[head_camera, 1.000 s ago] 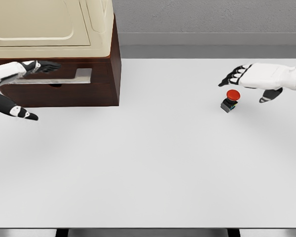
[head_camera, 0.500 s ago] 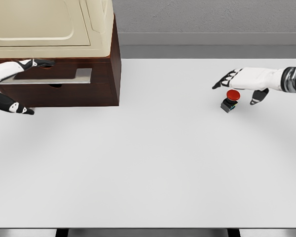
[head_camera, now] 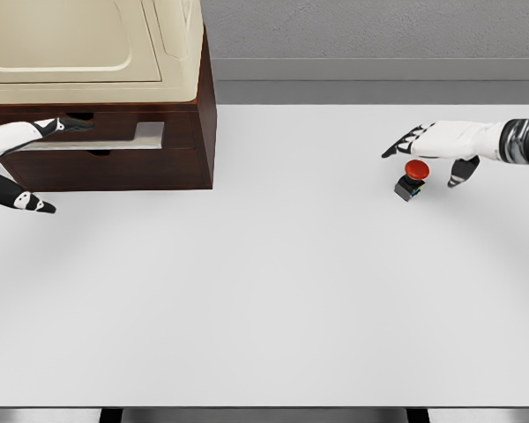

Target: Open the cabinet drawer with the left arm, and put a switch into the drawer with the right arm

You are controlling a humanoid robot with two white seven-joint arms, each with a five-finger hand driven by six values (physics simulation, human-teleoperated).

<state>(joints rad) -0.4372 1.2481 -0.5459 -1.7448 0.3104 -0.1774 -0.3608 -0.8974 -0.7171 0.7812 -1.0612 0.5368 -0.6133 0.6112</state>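
Head view, white tabletop (head_camera: pixel 273 300). Dark brown cabinet (head_camera: pixel 172 141) stands at the far left corner, with a cream-coloured top unit sitting on it. The drawer (head_camera: pixel 115 159) front shows a flat grey handle (head_camera: pixel 115 139) running across it; the drawer looks closed or nearly so, and nothing of its inside is visible, so contents cannot be told.

Left robot hand (head_camera: pixel 22 159) enters at the left edge. Fingers spread: the upper fingers (head_camera: pixel 66 125) reach along the top of the grey handle, right at the drawer front, while the thumb hangs lower, apart from them, over the tabletop in front of the cabinet. Whether the fingers actually hook the handle cannot be told.

Switch (head_camera: pixel 412 178), red round cap on a small dark base, stands upright on the tabletop at the right, well apart from the cabinet.

Right robot hand (head_camera: pixel 432 145) hovers just above and behind the switch, fingers extended and spread, thumb pointing down beside it. It holds nothing.
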